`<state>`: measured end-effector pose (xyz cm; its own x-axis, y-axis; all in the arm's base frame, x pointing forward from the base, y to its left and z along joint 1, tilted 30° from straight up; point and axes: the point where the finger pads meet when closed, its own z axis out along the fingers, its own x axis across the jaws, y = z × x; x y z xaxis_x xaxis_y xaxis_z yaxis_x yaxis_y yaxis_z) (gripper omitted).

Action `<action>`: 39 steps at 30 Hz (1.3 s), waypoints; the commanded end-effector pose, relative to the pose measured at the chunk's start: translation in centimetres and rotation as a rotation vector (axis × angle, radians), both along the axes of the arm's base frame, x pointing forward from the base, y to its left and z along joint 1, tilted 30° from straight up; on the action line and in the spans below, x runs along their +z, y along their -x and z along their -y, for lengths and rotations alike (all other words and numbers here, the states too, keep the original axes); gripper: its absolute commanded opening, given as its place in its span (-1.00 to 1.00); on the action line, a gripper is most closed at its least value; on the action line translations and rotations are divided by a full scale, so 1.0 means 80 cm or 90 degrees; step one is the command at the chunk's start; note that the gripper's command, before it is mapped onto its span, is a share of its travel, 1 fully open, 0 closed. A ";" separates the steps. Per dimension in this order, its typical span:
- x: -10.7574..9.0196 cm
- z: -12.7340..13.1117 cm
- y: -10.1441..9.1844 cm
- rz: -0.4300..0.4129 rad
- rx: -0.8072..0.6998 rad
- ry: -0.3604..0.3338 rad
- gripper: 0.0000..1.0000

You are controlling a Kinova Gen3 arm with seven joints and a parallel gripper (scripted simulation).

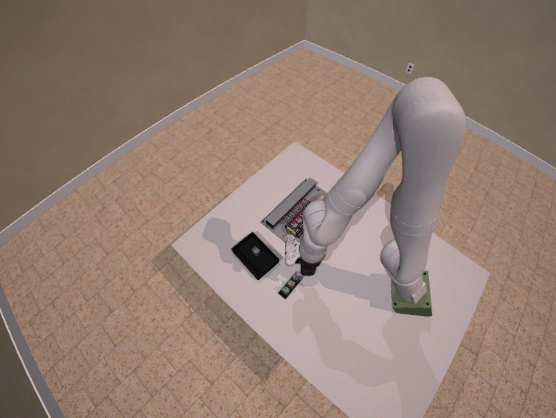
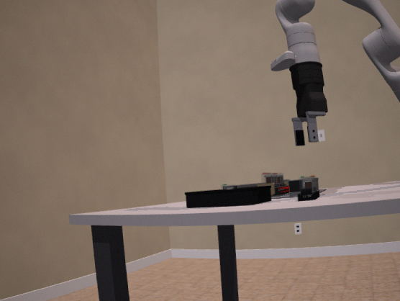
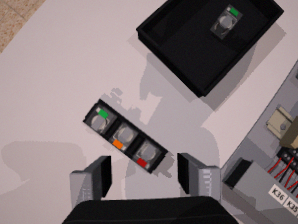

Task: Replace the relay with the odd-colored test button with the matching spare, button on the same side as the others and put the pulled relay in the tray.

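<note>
The pincer [image 3: 145,177] hangs high above the bench [image 2: 151,215], pointing straight down, its two fingers spread to their widest with nothing between them. In the exterior view it [image 2: 306,132] is well clear of everything on the bench.

Directly under it in the wrist view lies a black holder [image 3: 125,137] carrying three spare relays in a diagonal line: one with a green button [image 3: 103,115], one with an orange button [image 3: 119,143] in the middle, and one with a red button [image 3: 141,160] nearest the fingers. The red-button end sits between the two fingers as seen from above, though far below them. The holder lies flat on the bench, apart from the other parts.

Up and to the right in the wrist view is the black tray [image 3: 200,36], open-topped. A relay with a green button [image 3: 226,22] lies inside it, near its middle, not touching the walls as far as can be seen.

At the right edge of the wrist view a corner of the gray relay panel [image 3: 256,163] shows, with the dark open end of a wiring duct, red wiring and small labels. In the top view the panel [image 1: 292,205] lies beyond the tray [image 1: 245,250], partly hidden by the arm's wrist, so its row of relays cannot be read clearly. The arm stands on a green base [image 1: 425,307] at the far side of the bench.
</note>
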<state>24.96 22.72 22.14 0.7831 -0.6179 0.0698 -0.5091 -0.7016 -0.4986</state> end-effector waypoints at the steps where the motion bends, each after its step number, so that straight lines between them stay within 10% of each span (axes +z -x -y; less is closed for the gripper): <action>1: 0.000 0.002 -0.002 -0.005 -0.021 -0.006 1.00; 39: 0.000 0.003 -0.003 -0.120 -0.300 -0.123 1.00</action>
